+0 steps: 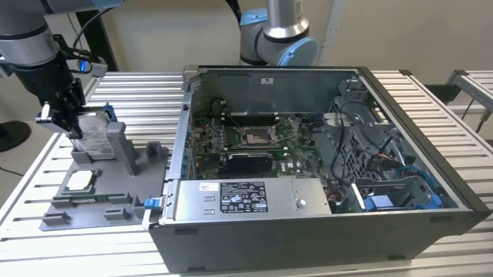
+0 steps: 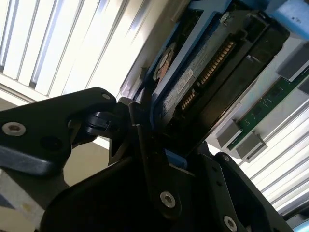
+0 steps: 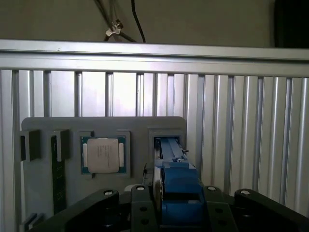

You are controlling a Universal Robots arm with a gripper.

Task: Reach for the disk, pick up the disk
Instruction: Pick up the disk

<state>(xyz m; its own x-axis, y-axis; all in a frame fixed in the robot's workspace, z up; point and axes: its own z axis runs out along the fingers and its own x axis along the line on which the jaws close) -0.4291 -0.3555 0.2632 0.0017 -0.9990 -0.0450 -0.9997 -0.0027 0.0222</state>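
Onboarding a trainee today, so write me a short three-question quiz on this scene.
1. True or false: the black gripper is shut on the silver rectangular hard disk in its blue plastic frame.
2. Fill in: the open dark metal computer case stands to the exterior view's ____ of the grey plastic fixture.
3. The small square silver chip lies: A on that fixture; B inside that case; C in the gripper.
Key: 1 true; 2 right; 3 A.
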